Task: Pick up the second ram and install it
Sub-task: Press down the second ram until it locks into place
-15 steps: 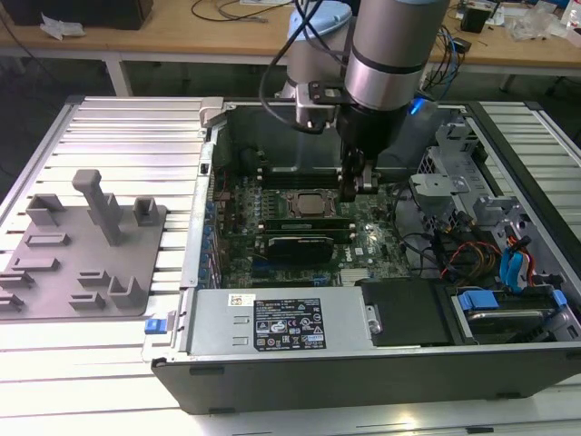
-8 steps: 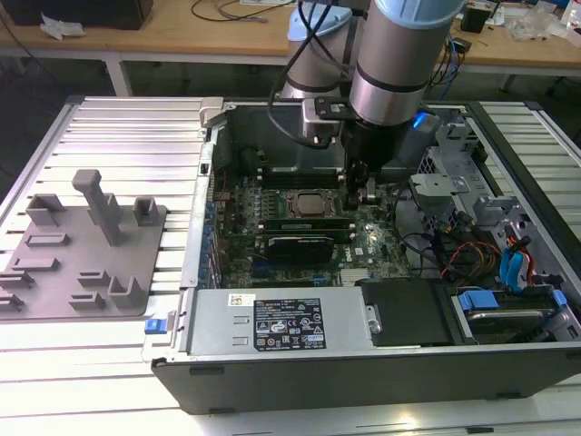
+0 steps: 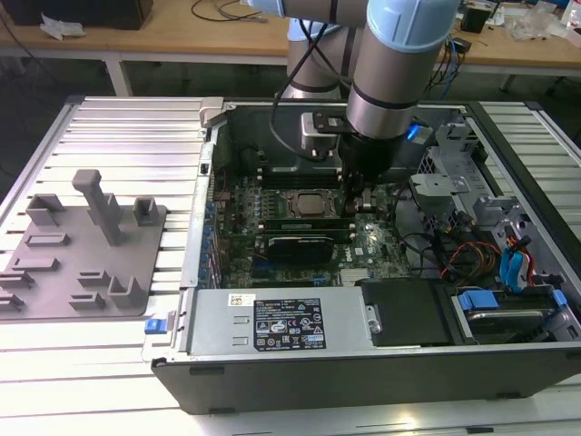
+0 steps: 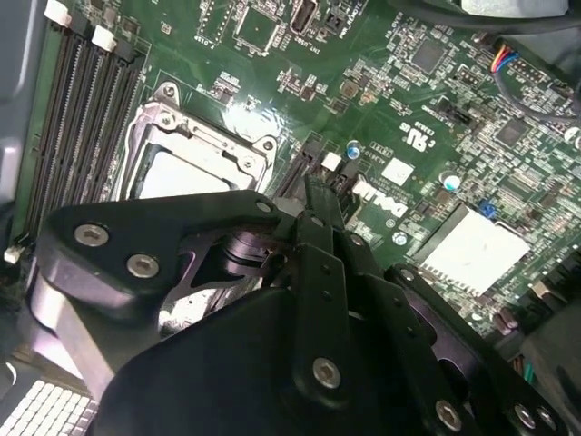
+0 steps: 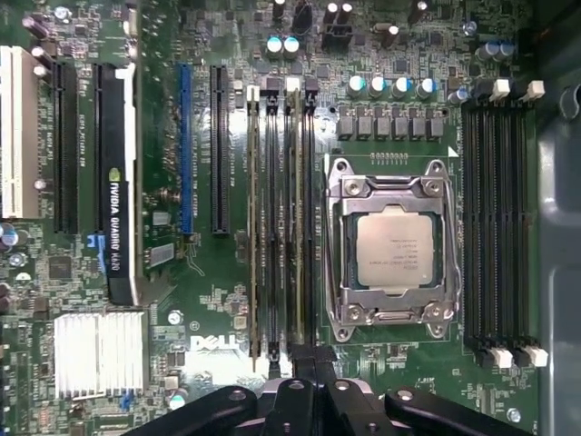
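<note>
The tool (image 3: 356, 202) hangs low inside the open computer case (image 3: 363, 359), directly over the bank of memory slots just beside the CPU socket (image 3: 309, 203) on the motherboard (image 3: 372, 241). In the first wrist view its dark fingers (image 5: 304, 363) come to a narrow point at one end of that slot bank, and they look drawn close together there; whether they pinch the edge of a stick or merely press on it I cannot tell, since the contact is hidden behind the linkage.

Two thin sticks with pale, yellowish top edges stand in the slots between the CPU socket (image 5: 395, 250) and the blue expansion slot (image 5: 185, 150). The second ram (image 5: 295, 218) I take to be the one nearer the socket, directly in line with the fingertips; the other stick (image 5: 254, 218) stands parallel, close by on the far side. Both run lengthwise along the socket's side, so the ram's long axis leads straight away from the tool's tip, with the tool at one end rather than mid-length.

My judgement is that the ram already stands in its slot and the work is at the seating stage; whether its end clips are latched does not show. A second slot bank (image 5: 495, 218) beyond the socket sits empty, with white clips.
</note>
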`<control>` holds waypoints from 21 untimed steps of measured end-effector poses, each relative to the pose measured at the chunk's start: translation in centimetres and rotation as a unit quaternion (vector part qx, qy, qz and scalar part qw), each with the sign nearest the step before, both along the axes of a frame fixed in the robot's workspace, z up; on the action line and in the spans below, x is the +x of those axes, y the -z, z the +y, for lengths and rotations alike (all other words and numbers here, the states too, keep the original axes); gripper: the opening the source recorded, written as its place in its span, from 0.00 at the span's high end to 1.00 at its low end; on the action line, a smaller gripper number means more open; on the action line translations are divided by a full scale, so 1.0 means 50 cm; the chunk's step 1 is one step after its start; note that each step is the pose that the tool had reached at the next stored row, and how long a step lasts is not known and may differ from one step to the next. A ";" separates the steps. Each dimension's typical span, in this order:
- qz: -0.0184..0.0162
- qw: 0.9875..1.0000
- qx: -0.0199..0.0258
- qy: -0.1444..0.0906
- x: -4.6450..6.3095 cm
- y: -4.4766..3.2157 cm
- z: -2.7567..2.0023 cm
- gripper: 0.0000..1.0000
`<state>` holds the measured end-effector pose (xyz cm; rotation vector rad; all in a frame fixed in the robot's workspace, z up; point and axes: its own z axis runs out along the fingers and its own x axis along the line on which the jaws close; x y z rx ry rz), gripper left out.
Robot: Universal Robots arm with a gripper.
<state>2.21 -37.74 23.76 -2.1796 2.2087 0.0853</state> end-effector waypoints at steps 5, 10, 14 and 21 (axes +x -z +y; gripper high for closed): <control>0.000 1.000 -0.001 0.000 0.000 0.004 0.0001 0.92; 0.000 1.000 -0.001 0.000 0.000 0.010 -0.0007 0.92; 0.000 1.000 -0.001 0.000 0.000 0.015 -0.0006 0.92; 0.000 1.000 -0.001 0.000 0.000 -0.004 -0.0006 0.92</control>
